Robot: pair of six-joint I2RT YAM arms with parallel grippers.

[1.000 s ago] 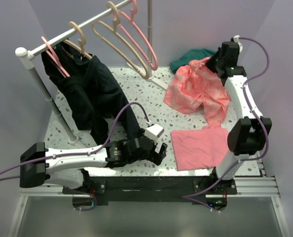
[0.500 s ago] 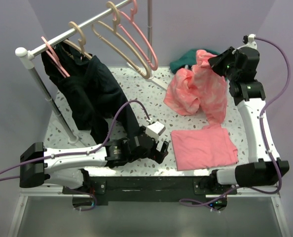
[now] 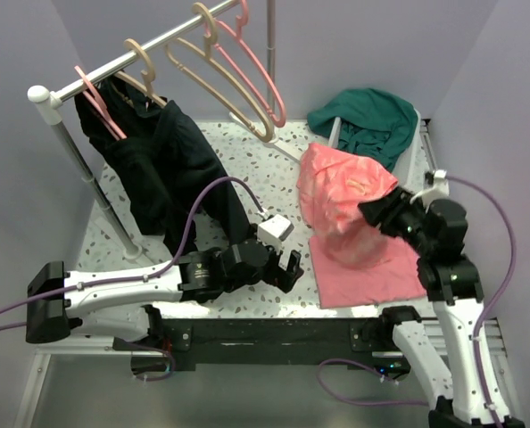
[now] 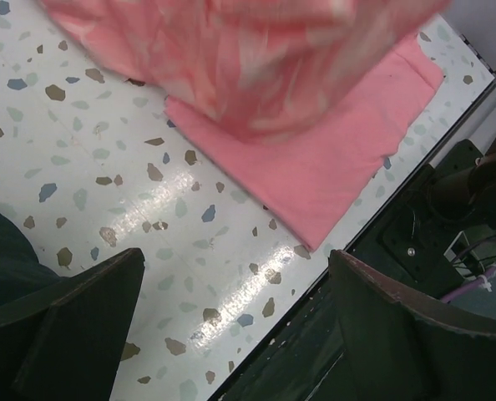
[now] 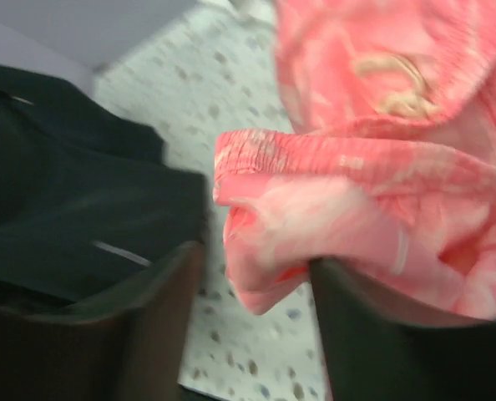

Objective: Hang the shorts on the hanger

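Observation:
The salmon-pink mottled shorts (image 3: 341, 192) are still partly in the air over the table's right side, their near edge above the plain pink cloth (image 3: 372, 267). My right gripper (image 3: 372, 214) is at their right edge. In the right wrist view its jaws (image 5: 252, 259) stand apart, and a fold of the shorts (image 5: 382, 192) hangs loose between them against the right finger. The beige-tan hanger (image 3: 216, 80) hangs empty on the rail at the back. My left gripper (image 3: 292, 267) is open and low near the table's front edge, left of the shorts (image 4: 256, 58), with nothing between its fingers (image 4: 235, 284).
A dark garment (image 3: 167, 169) hangs from the rail (image 3: 131, 58) at the left, on another hanger. A pink hanger (image 3: 256, 76) hangs beside the beige one. A teal garment (image 3: 368, 120) lies at the back right. The pink cloth (image 4: 331, 175) reaches the front edge.
My right arm has swung from the back right toward the front, bringing the shorts over the pink cloth, and its jaws have parted. The left arm has barely moved.

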